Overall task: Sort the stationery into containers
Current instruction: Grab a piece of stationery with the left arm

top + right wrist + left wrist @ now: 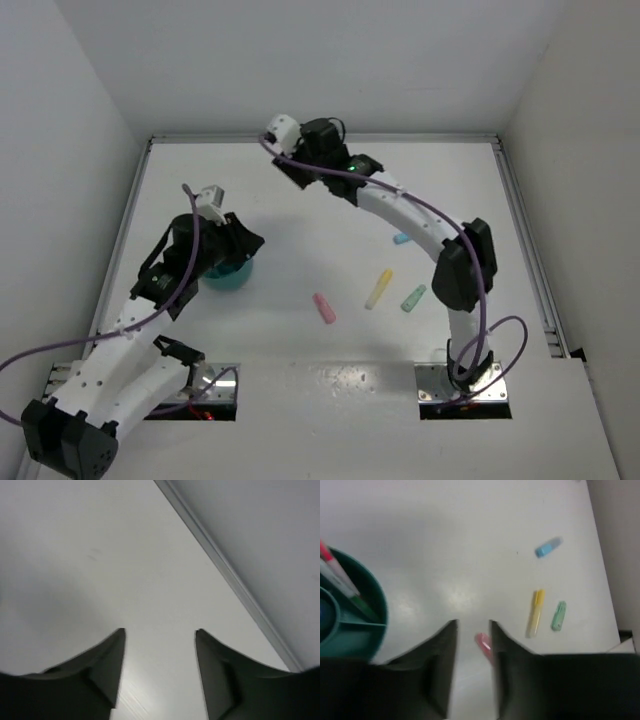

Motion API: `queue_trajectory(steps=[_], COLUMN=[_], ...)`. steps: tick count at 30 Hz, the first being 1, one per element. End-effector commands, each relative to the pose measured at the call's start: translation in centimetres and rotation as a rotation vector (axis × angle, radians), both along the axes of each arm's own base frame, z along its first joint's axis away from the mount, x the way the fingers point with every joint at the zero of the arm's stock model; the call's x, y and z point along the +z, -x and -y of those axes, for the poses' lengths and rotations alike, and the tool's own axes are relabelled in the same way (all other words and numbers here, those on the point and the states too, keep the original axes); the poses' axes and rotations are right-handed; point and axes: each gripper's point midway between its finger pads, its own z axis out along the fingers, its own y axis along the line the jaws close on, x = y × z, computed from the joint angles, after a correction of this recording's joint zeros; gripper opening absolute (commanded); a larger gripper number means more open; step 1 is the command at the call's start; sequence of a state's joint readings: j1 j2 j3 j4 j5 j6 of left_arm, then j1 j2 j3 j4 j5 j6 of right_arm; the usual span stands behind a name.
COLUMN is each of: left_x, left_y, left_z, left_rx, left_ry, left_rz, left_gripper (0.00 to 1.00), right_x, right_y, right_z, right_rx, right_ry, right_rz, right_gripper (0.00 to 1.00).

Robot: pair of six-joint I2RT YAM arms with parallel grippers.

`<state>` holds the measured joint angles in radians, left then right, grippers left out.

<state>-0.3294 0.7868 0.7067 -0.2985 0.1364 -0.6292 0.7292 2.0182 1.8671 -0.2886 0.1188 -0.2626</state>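
Observation:
The dark-teal cup (236, 277) sits at the table's left, partly under my left gripper (246, 244). In the left wrist view the cup (379, 602) has divided compartments and holds a thin pink pen (335, 567) and a green pen (362, 607). My left gripper (472, 626) is open and empty, above the table just right of the cup. Loose on the table are a pink marker (324, 307) (484, 643), a yellow marker (379, 288) (536, 612), a green marker (413, 298) (558, 616) and a blue marker (402, 238) (548, 547). My right gripper (284, 170) (160, 631) is open and empty over bare table at the far side.
White walls enclose the table, with a metal rail (235, 587) along the far edge close to my right gripper. The right arm's forearm (400, 210) spans above the blue marker. The arm bases sit at the near edge.

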Motion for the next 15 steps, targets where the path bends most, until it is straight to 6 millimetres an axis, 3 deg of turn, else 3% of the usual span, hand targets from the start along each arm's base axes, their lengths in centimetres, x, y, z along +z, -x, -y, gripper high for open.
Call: queue_trajectory(steps=[1, 2, 4, 6, 7, 8, 9, 10, 11, 12, 13, 15], left_x=[-0.5, -1.3, -3.8, -5.7, -6.7, -7.2, -7.2, -7.7, -9.0, -9.8, -9.5, -11.5], left_y=[2.2, 2.6, 2.7, 4.3, 3.8, 4.6, 4.7, 4.8, 4.9, 5.2, 5.0, 5.1], left_z=[3.8, 4.5, 5.9, 8.7, 9.5, 10.9, 11.3, 11.6, 12.0, 11.8, 12.5, 12.8], left_rx=[-0.042, -0.036, -0.021, -0.062, -0.038, -0.053, 0.004, 0.034, 0.085, 0.151, 0.159, 0.199], left_ry=[0.131, 0.147, 0.117, 0.101, 0.063, 0.039, 0.050, 0.030, -0.017, -0.023, -0.022, -0.076], left_rz=[-0.118, -0.160, -0.233, -0.307, -0.332, -0.352, -0.396, -0.413, -0.419, -0.456, -0.448, -0.487], left_gripper=[0.51, 0.56, 0.62, 0.63, 0.65, 0.65, 0.65, 0.68, 0.85, 0.86, 0.86, 0.86], right_x=[-2.1, -3.2, -4.3, -6.3, -7.1, -9.5, -9.1, -11.0, -11.3, -11.2, -12.2, -11.0], right_y=[-0.8, -0.9, -1.1, 0.9, 1.9, 3.8, 4.8, 6.3, 6.9, 7.2, 8.2, 8.3], right_z=[12.2, 14.1, 18.9, 21.0, 21.0, 21.3, 21.0, 21.7, 21.5, 21.2, 21.6, 21.6], right_rx=[-0.233, -0.269, -0.382, -0.398, -0.393, -0.383, -0.373, -0.383, -0.397, -0.392, -0.401, -0.404], right_ry=[0.252, 0.268, 0.256, 0.229, 0.186, 0.195, 0.149, 0.141, 0.104, 0.068, 0.069, -0.001], right_rz=[-0.054, -0.092, -0.175, -0.280, -0.326, -0.385, -0.393, -0.443, -0.461, -0.456, -0.475, -0.438], right_gripper=[0.46, 0.04, 0.00, 0.00, 0.09, 0.20, 0.45, 0.58, 0.68, 0.77, 0.77, 0.77])
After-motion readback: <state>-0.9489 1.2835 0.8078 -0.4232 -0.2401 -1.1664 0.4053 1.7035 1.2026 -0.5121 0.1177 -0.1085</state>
